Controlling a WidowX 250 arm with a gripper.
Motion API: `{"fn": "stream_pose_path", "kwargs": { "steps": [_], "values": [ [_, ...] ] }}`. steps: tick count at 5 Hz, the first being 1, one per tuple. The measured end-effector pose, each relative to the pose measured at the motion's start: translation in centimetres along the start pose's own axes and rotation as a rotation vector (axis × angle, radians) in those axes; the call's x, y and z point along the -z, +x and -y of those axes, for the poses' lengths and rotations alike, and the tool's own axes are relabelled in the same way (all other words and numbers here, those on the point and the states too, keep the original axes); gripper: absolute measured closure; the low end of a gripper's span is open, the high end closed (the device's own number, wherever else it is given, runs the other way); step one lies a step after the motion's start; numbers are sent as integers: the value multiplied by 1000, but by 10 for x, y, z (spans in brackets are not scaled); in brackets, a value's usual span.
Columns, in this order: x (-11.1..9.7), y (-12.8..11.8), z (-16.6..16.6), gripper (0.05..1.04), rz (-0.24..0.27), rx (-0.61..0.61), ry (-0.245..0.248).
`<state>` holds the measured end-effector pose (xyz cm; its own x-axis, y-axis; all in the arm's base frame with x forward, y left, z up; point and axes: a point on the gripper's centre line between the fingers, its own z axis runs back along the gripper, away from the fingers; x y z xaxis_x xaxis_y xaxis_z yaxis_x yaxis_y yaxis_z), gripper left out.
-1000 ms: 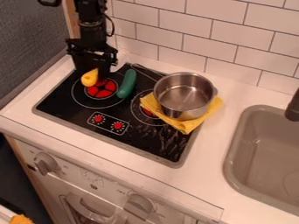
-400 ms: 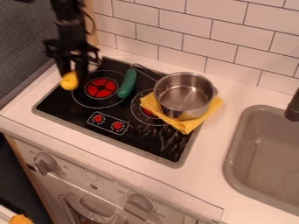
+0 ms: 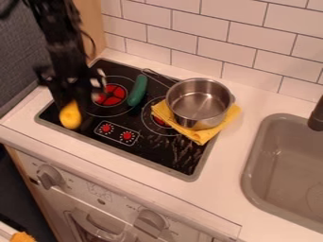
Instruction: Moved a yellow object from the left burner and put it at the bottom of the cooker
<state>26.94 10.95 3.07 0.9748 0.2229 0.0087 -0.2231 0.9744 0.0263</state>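
The jaws are closed on a yellow pear-shaped object (image 3: 70,116), which sits low between them with its wide, rounded end down. Both are over the near left part of the black cooktop (image 3: 164,156), left of the control panel (image 3: 117,133) with its two red knobs; whether the object touches the glass, I cannot tell. The black robot arm (image 3: 56,35) comes in from the upper left, its lower part in front of the left edge of the cooktop.

Just right of the arm is the left burner (image 3: 111,95), marked in red and partly hidden. A green cucumber-shaped object (image 3: 137,90) lies along its right side, pointing roughly toward the back. Further right, a steel pot (image 3: 199,100) stands upright on a folded yellow cloth (image 3: 207,134), its handle (image 3: 157,75) running to the back left. The cloth partly covers a second burner (image 3: 151,119).

Around the cooktop is the white tabletop (image 3: 230,184), with a gray sink (image 3: 287,165) set into it at the right and a dark faucet (image 3: 317,116) at the view's edge. White wall tiles (image 3: 221,45) rise behind. Below the tabletop's front edge is an oven front (image 3: 95,191) with gray knobs.
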Motion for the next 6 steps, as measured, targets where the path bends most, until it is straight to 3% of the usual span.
{"fn": "stream_pose_path", "kwargs": {
  "steps": [1,2,3,5,6],
  "values": [
    [18,-24,39,677,-28,69,25],
    [16,-32,53,677,-3,75,46],
    [17,-33,70,677,18,89,62],
    [20,-13,74,677,15,77,59],
    [20,-6,71,608,18,77,63]
  ]
}}
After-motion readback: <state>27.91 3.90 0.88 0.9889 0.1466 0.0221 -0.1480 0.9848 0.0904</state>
